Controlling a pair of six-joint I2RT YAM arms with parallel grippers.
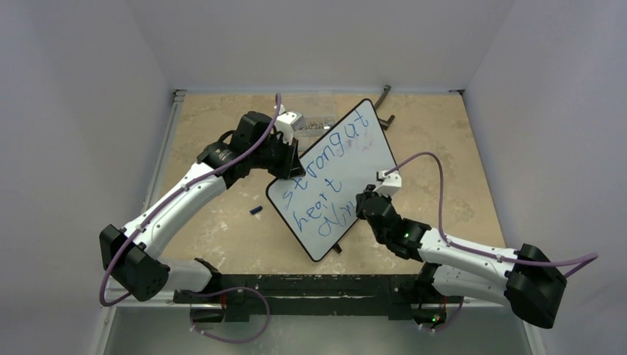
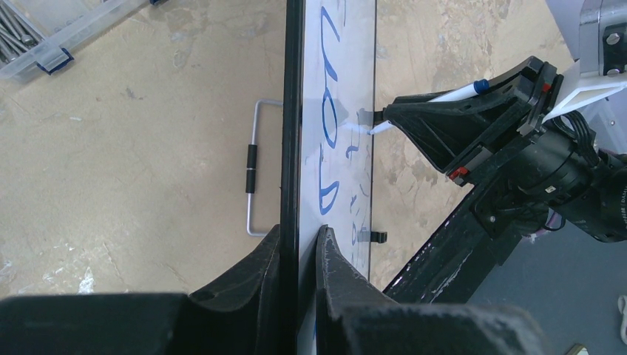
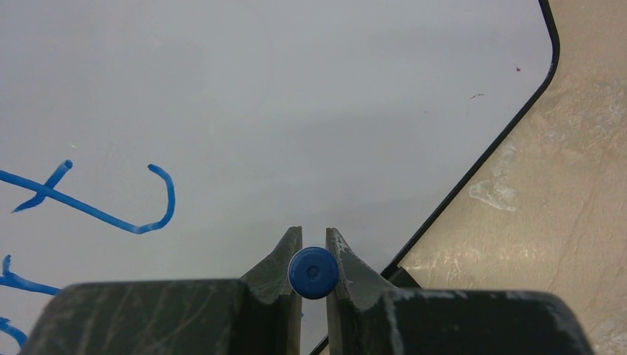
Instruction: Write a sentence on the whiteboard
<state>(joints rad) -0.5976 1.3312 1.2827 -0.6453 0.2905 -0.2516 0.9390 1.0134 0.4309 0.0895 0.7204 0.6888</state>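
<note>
The whiteboard (image 1: pixel 355 159) stands tilted at mid-table with its black frame (image 2: pixel 292 111) edge-on in the left wrist view. My left gripper (image 1: pixel 290 171) (image 2: pixel 299 229) is shut on its left edge, one finger on each face. The sentence (image 1: pixel 323 154) is blue lettering in rows, with a partial word at the lower end (image 1: pixel 336 220). My right gripper (image 1: pixel 364 203) (image 3: pixel 313 233) is shut on a blue marker (image 3: pixel 313 272) (image 2: pixel 458 92). The marker's tip (image 2: pixel 377 127) touches the white face beside the last strokes. Blue strokes (image 3: pixel 96 211) show left of the fingers.
A small blue cap (image 1: pixel 256 211) lies on the table left of the board. A clear box of screws (image 1: pixel 314 126) (image 2: pixel 44 37) sits behind it. A black bracket (image 1: pixel 384 100) lies at the back. A wire loop (image 2: pixel 253 166) rests beside the board's edge.
</note>
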